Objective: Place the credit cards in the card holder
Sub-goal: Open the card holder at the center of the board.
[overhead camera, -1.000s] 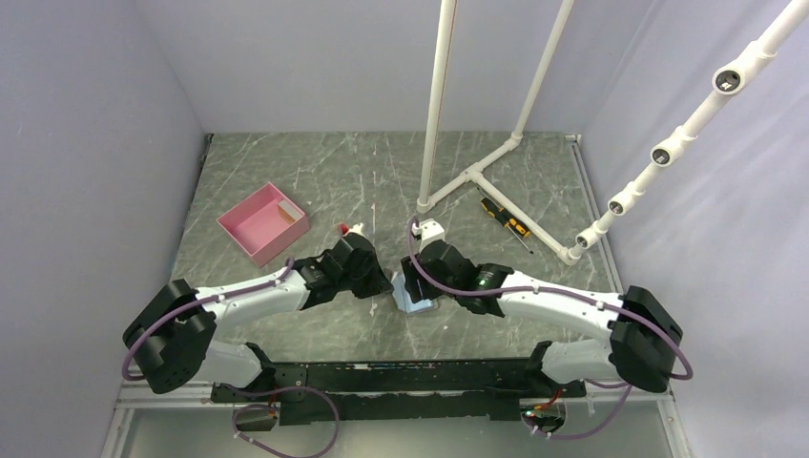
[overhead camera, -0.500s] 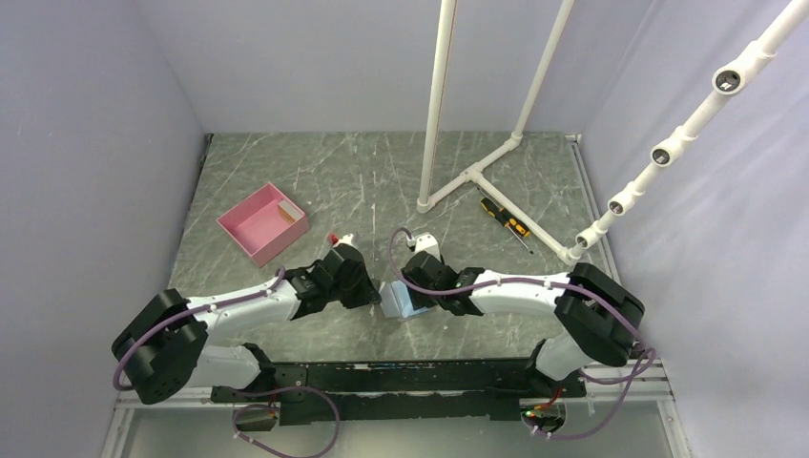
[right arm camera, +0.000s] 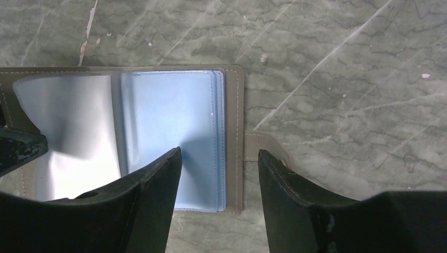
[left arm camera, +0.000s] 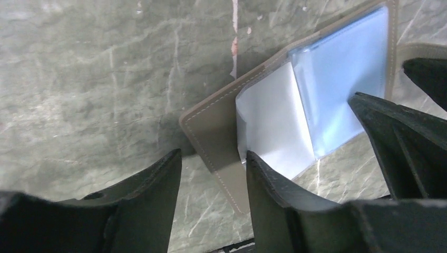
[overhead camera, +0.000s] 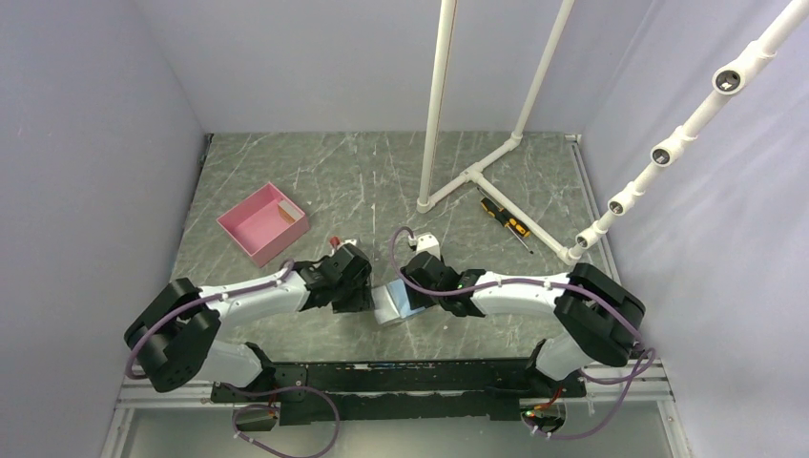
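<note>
The left gripper (left arm camera: 213, 155) hangs low over the table (overhead camera: 382, 172) with its jaws parted. A corner of the card holder (left arm camera: 337, 89) lies in the gap, seen flat and not pinched. Facing it, the right gripper (right arm camera: 219, 152) also has its jaws spread, straddling the holder's opposite stitched edge where a short strap tab juts out.

The card holder (overhead camera: 391, 305) lies open on the marbled surface between the two arms, near the front edge. Its grey cover is down and its pale blue lining and clear sleeves (right arm camera: 174, 105) face up. Glare whitens one leaf, so it is impossible to tell whether any credit card sits inside, and no card can be picked out in any view.

From overhead the two wrists crowd the holder and hide most of it, leaving only a pale patch. In each wrist view the fingers cut off the holder's near edge, and the opposite gripper's dark fingertip pokes in from the side.

Further out, a pink box (overhead camera: 262, 224) sits to the left with a small brownish piece against its inner wall, too small to name. A yellow-and-black screwdriver (overhead camera: 504, 219) lies to the right beside a white pipe frame (overhead camera: 472, 172) standing on the table.
</note>
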Tool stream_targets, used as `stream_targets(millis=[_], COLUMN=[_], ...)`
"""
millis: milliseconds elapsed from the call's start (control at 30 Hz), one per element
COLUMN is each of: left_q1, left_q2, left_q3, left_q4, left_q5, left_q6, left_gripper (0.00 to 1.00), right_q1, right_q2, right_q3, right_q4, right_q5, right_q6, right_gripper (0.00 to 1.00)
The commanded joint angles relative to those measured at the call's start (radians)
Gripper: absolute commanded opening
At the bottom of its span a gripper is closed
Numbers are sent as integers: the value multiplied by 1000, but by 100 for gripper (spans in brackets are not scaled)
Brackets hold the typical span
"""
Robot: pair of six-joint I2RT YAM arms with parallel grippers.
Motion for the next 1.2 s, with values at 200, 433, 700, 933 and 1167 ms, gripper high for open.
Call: stream_targets(millis=[200, 433, 700, 933, 1167], left_q1=[1, 1, 1, 1, 1], left_q2=[-244, -300, -177, -368, -578], left_q3=[110, 120, 136, -4, -68], left_q4=[-181, 24, 143, 90, -77], left_q5=[20, 163, 138, 23, -39], left_q6=[93, 69, -8, -91, -122], left_gripper=[66, 61, 36, 38, 42], right_q1=[-4, -4, -6, 12, 67], right_q2=[-62, -55, -113, -115, -93], right_q3=[1, -2, -31, 9, 91], right_q4=[-19, -3, 48, 22, -49], right_q5=[-21, -45, -89, -82, 1], right_q6=[-27, -16, 14, -27, -55], right_gripper=[59, 60, 58, 69, 73])
